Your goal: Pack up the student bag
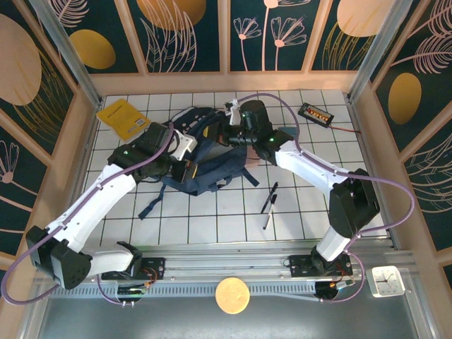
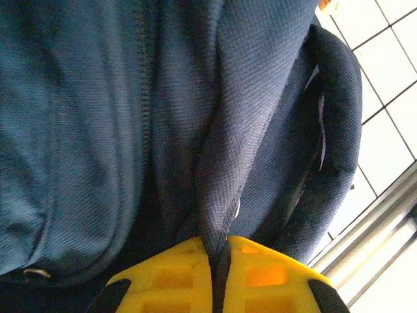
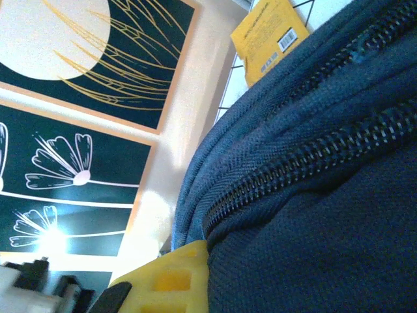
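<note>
The navy student bag (image 1: 212, 169) lies crumpled in the middle of the white gridded table, its straps trailing toward the left. At the bag's left side my left gripper (image 1: 189, 169) is shut, and the left wrist view has its yellow fingers (image 2: 176, 277) pinching a fold of the bag's blue fabric (image 2: 221, 195). At the bag's far edge my right gripper (image 1: 224, 131) is shut on the bag. In the right wrist view one yellow finger (image 3: 172, 280) presses against the cloth beside a closed zipper (image 3: 306, 156), and the fabric hides the other finger.
A yellow book (image 1: 123, 116) lies at the far left of the table, also seen behind the bag (image 3: 267, 36). Two pens (image 1: 270, 200) lie right of the bag. A black device (image 1: 315, 113) sits far right. A loose strap (image 1: 152, 205) trails near left. Wooden walls enclose the table.
</note>
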Controlling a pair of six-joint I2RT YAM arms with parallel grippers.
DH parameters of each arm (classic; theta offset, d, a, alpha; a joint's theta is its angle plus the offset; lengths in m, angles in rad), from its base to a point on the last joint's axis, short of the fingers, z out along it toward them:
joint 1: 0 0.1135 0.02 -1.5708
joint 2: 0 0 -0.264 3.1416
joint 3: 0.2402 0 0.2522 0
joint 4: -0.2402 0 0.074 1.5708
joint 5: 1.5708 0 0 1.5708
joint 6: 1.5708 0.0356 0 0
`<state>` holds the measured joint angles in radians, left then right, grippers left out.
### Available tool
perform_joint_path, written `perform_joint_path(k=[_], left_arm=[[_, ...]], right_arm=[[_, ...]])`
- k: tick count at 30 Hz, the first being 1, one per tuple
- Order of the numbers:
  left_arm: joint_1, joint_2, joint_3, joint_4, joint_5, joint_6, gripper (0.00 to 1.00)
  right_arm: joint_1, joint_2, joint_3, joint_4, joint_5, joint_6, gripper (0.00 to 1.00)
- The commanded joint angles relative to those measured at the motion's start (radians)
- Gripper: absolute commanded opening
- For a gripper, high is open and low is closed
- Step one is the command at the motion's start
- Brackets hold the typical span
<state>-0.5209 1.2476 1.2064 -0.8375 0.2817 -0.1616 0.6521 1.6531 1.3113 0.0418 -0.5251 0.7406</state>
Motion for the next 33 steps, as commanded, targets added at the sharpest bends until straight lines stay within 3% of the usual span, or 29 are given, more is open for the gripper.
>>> perform_joint_path(k=[1,6,9,15,17,21,24,27,30,31,33], left_arm=[[0.027,-0.053,-0.057,-0.134,-0.009,-0.045,0.00],[0.034,-0.119,-0.133,-0.085,0.088,-0.059,0.00],[0.035,-0.143,-0.157,-0.043,0.151,-0.070,0.00],[0.035,-0.144,-0.181,-0.036,0.210,-0.049,0.00],[0.034,-0.149,-0.190,-0.013,0.231,-0.047,0.11],[0.035,-0.126,-0.199,0.033,0.293,-0.053,0.14],[0.035,-0.109,-0.196,0.061,0.334,-0.055,0.26],[0.035,-0.092,-0.187,0.064,0.342,-0.048,0.23],[0.035,-0.075,-0.184,0.061,0.345,-0.039,0.14],[0.035,-0.073,-0.183,0.062,0.342,-0.038,0.16],[0.035,-0.074,-0.181,0.073,0.329,-0.039,0.32]], right_arm=[[-0.094,-0.090,-0.018,0.041,0.061,-0.076,0.00],[-0.171,-0.109,-0.048,-0.002,0.060,-0.149,0.00],[-0.183,-0.092,-0.033,0.025,-0.047,-0.164,0.00],[-0.210,-0.094,-0.023,-0.005,-0.048,-0.196,0.00],[-0.212,-0.092,-0.016,-0.008,-0.058,-0.198,0.00],[-0.194,-0.092,-0.017,-0.004,-0.061,-0.190,0.00],[-0.180,-0.094,-0.025,0.002,-0.059,-0.186,0.00],[-0.177,-0.097,-0.035,0.006,-0.056,-0.182,0.00],[-0.176,-0.100,-0.038,0.004,-0.056,-0.182,0.00],[-0.176,-0.100,-0.039,0.004,-0.056,-0.181,0.00],[-0.175,-0.099,-0.035,-0.001,-0.061,-0.168,0.00]])
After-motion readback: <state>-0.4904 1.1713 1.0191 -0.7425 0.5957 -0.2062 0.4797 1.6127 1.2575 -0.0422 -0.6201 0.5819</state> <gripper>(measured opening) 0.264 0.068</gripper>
